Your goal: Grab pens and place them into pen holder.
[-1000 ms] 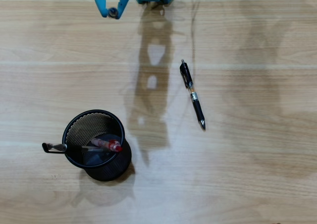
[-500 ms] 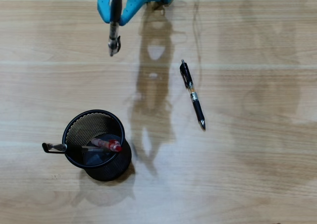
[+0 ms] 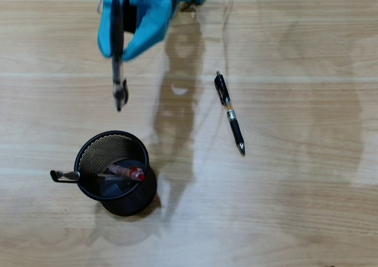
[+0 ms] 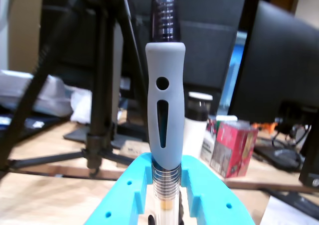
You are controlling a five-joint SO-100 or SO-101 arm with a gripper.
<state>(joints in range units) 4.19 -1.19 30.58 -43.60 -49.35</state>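
— Between the blue fingers of your hand (image 3: 118, 51) sat the pen with the grey rubber sleeve (image 3: 119, 72), didn't it?

— Yes. Your hand was closed on it; the wrist view showed the sleeve (image 4: 165, 120) rising just above the two blue fingers (image 4: 130, 190) pressed against the barrel. In the overhead view the pen's free end stuck out past your fingertips toward the bottom of the picture.

— And the pen holder (image 3: 116, 173)?

— It stood on the table (image 3: 295, 208) below your hand in the overhead view, apart from the held pen's tip. You had a red and clear pen (image 3: 126, 172) lying inside it, and another pen's clip end (image 3: 64, 175) poked out over its left rim.

— Anything else?

— One black pen (image 3: 230, 113) lay flat on the table well to the right of your hand in the overhead view.
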